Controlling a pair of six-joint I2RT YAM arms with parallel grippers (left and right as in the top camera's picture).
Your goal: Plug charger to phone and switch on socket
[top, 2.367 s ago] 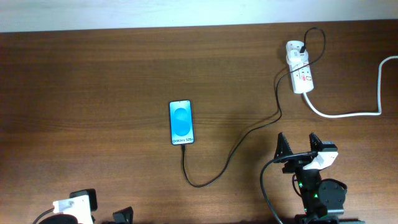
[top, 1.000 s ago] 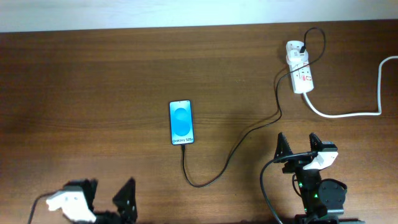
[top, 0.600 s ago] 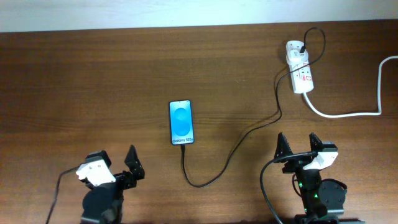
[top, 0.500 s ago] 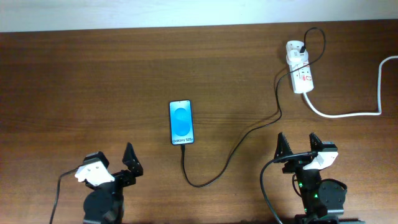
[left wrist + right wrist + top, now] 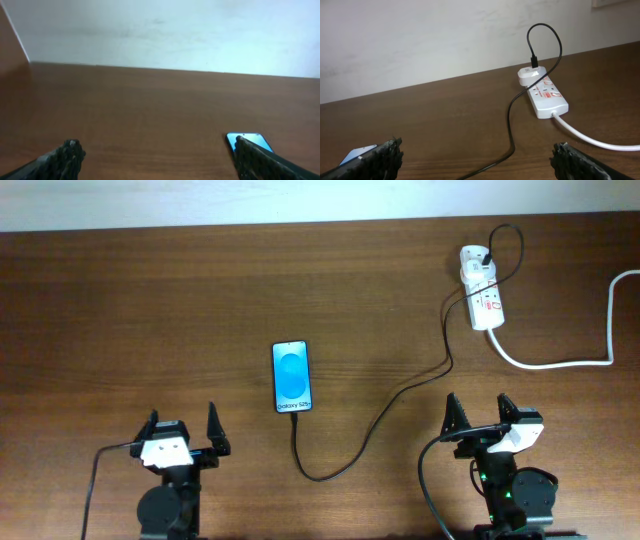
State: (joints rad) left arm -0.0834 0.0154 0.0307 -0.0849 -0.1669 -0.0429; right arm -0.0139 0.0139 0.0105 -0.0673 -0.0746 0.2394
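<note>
Charger [image 5: 400, 394] reaches Galaxy S25 phone [image 5: 291, 376] bottom edge; my left end effector [image 5: 182, 426], right end effector [image 5: 477, 406] both spread wide.

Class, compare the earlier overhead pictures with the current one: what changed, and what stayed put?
The left fingers came in from the bottom-left corner, moving up the picture, open and holding nothing. The right fingers, phone, cable and power strip stayed put.

1. A brown wooden table [image 5: 150, 300] is being shown from above, its grain running left to right.
2. A pale wall [image 5: 160, 30] is being seen behind the table's far edge.
3. A pale plate [image 5: 615, 2] on that wall is being cut off by the picture's top edge.
</note>
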